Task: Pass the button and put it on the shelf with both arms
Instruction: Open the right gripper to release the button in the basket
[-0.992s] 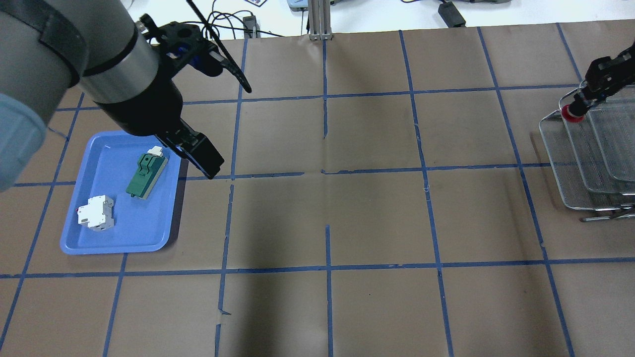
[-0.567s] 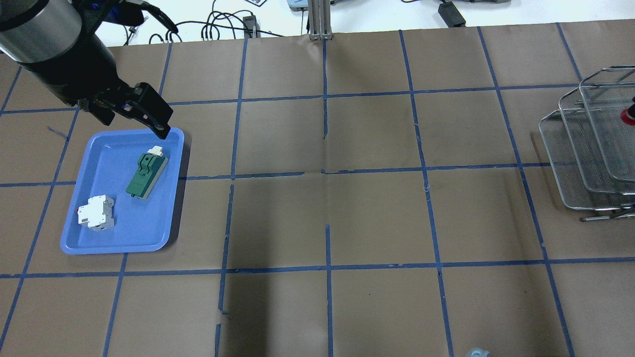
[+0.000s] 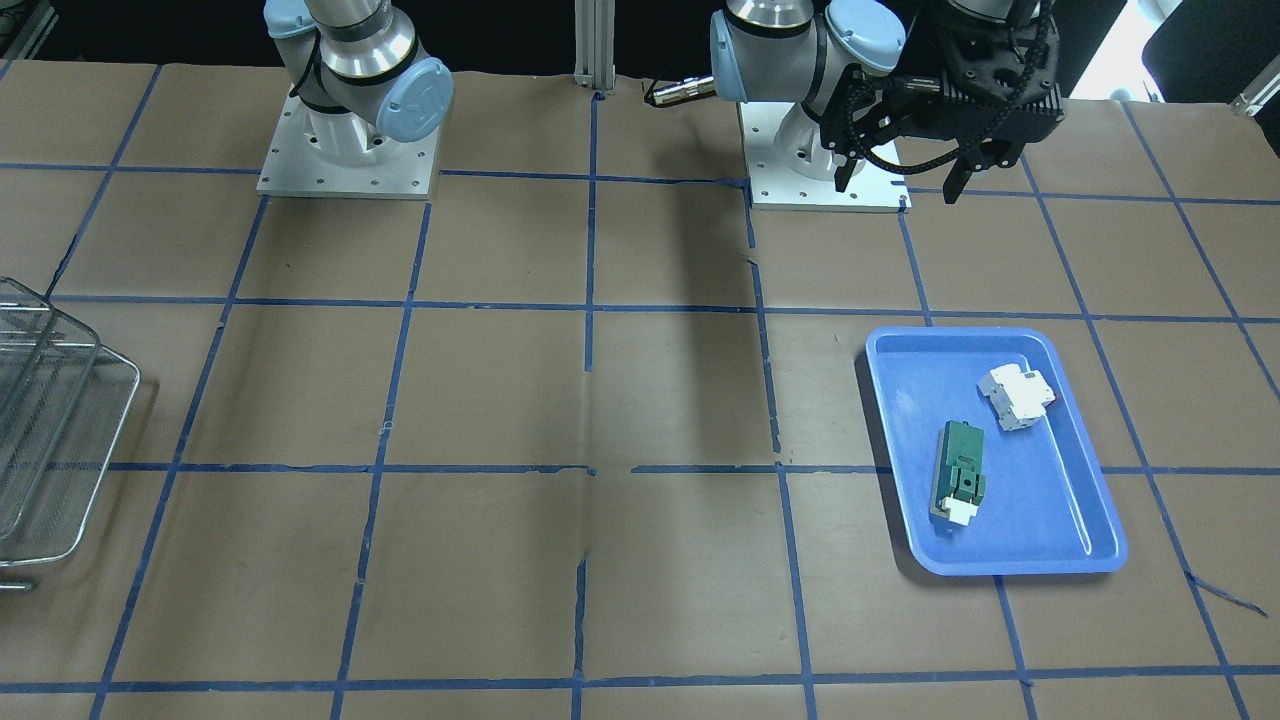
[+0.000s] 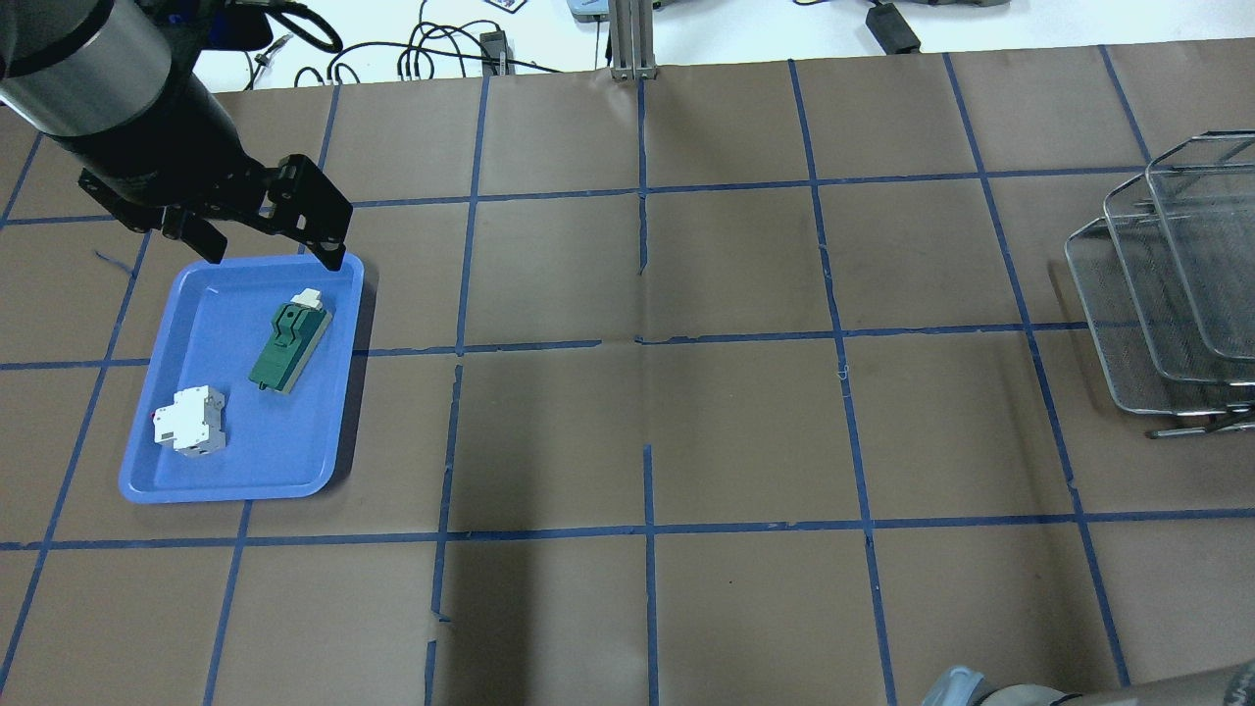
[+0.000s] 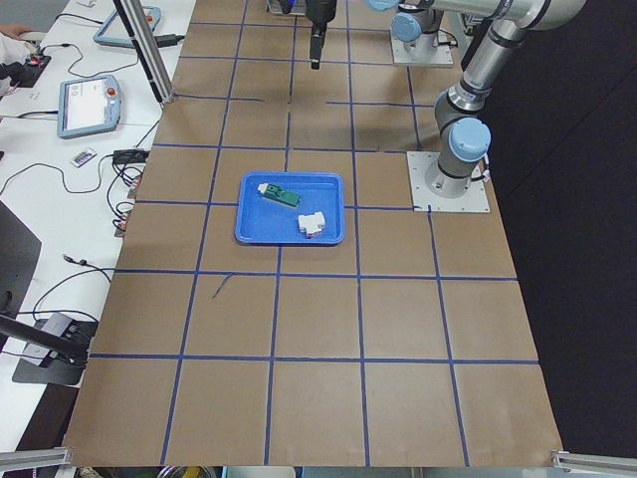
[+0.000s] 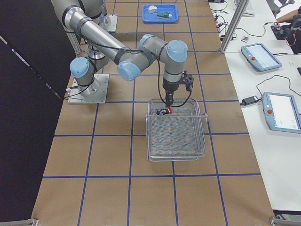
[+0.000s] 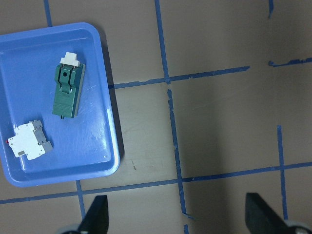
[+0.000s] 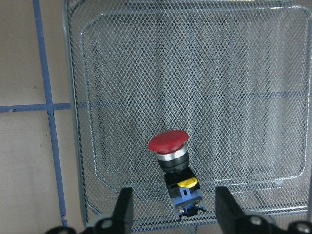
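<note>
The red-capped, black-bodied push-button (image 8: 173,156) lies on its side on the silver wire-mesh shelf (image 8: 243,73), directly beneath the right pincer (image 8: 174,195), below its spread fingers (image 8: 123,210) without touching either; its long axis crosses their closing line. The left pincer (image 4: 272,253), also spread, hangs well apart.

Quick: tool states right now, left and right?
Left tool: open, holding nothing.
Right tool: open; the button lies on the shelf below its fingers, not gripped.
</note>
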`<action>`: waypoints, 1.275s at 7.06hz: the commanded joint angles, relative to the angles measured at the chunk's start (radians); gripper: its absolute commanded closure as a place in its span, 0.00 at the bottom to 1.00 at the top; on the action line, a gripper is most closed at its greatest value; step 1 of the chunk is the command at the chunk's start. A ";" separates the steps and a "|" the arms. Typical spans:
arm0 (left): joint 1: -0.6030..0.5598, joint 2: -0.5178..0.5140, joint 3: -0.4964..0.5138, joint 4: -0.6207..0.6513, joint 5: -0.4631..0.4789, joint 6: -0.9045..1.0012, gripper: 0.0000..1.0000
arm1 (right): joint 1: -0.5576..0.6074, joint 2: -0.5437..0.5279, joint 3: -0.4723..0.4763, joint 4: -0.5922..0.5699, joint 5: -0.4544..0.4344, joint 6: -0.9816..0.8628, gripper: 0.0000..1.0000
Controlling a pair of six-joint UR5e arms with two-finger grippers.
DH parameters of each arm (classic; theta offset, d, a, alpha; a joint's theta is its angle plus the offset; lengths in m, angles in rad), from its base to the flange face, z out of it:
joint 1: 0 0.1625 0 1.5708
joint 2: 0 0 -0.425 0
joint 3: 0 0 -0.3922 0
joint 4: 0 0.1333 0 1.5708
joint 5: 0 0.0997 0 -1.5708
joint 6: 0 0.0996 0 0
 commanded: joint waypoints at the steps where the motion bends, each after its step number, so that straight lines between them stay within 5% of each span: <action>1: -0.002 -0.013 -0.005 0.001 -0.017 0.003 0.00 | 0.006 -0.017 -0.017 0.044 -0.002 0.006 0.00; 3: 0.004 -0.016 -0.003 0.010 -0.026 -0.010 0.00 | 0.064 -0.127 -0.056 0.249 0.064 0.049 0.00; 5: 0.002 -0.020 -0.009 0.023 -0.017 -0.010 0.00 | 0.239 -0.242 -0.062 0.359 0.129 0.285 0.00; 7: 0.004 -0.028 -0.003 0.024 -0.017 -0.012 0.00 | 0.519 -0.248 -0.067 0.347 0.123 0.557 0.00; 9: 0.002 -0.036 0.001 0.024 -0.016 -0.012 0.00 | 0.676 -0.221 -0.060 0.286 0.112 0.827 0.00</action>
